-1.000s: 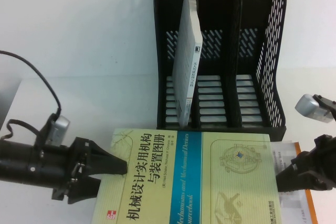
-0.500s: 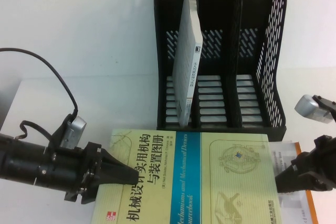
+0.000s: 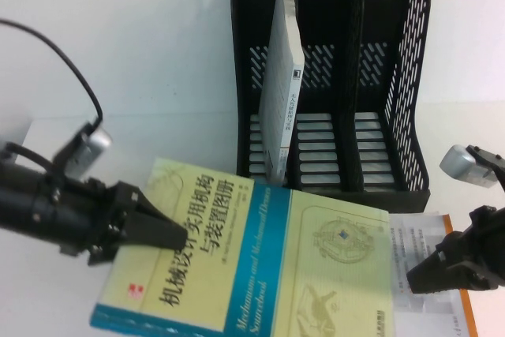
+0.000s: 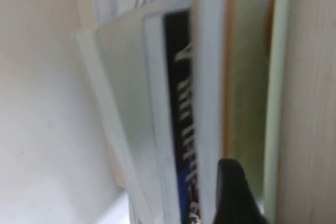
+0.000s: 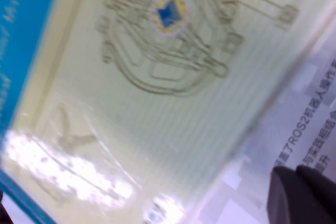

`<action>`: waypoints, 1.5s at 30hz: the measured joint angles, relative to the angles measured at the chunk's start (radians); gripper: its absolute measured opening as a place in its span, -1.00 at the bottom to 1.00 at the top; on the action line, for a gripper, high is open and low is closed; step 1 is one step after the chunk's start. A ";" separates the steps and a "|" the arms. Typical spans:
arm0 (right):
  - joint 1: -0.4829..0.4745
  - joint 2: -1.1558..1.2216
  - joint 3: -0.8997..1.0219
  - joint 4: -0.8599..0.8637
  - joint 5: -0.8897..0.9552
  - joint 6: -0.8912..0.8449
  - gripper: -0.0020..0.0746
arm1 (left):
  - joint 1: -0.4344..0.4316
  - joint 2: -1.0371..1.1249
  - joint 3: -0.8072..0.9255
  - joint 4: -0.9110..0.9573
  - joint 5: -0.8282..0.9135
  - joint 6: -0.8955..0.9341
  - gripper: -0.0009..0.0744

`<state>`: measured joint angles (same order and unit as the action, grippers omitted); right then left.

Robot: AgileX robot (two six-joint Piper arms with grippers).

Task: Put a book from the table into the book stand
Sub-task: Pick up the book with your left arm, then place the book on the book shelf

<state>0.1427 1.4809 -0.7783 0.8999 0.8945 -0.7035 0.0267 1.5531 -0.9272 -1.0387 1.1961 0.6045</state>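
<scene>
Left gripper (image 3: 162,234): lower left of the high view, at the left edge of the book; its dark fingers (image 3: 154,230) taper to a point lying on the cover, and they seem clamped on that edge, though the lower finger is hidden under the book; in the left wrist view only one black fingertip (image 4: 233,192) shows at the bottom, against blurred page edges.

Book (image 3: 260,266): lower centre of the high view, pale yellow-green cover with a blue band, black Chinese title towards the left; it sits skewed, its left side raised, its lower part cut off by the bottom of the frame; in the right wrist view the cover (image 5: 157,77) fills most of the frame, with a line drawing and a small blue emblem, and glare blots the lower left.

Book stand (image 3: 394,76): upper centre to upper right, black, three upright slots, perforated side wall; it stands behind the book and apart from it.

Thin grey-white book (image 3: 282,84): leaning in the leftmost slot of the stand; its spine print is too small to read.

White book (image 3: 430,242): lower right, mostly covered by the held book; only a printed strip and an orange edge show.

Right gripper (image 3: 422,274): lower right, beside the book's right edge, over the white book; its fingers are closed.

Table (image 3: 142,61): plain white; its left part bare.
</scene>
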 joint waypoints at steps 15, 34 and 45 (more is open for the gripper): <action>0.002 0.000 0.000 0.000 0.000 0.000 -0.96 | -0.173 -0.169 -0.379 0.141 0.025 -0.239 -0.40; 0.002 0.000 0.000 0.000 -0.014 -0.042 -0.96 | -0.308 -0.128 -0.799 0.490 0.073 -0.402 -0.46; 0.002 0.000 0.000 0.000 -0.014 -0.005 -0.96 | -0.497 -0.088 -0.889 0.664 -0.127 -0.702 -0.46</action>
<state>0.1451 1.4809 -0.7783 0.8999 0.8803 -0.7082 -0.4704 1.4649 -1.8160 -0.3749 1.0695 -0.0971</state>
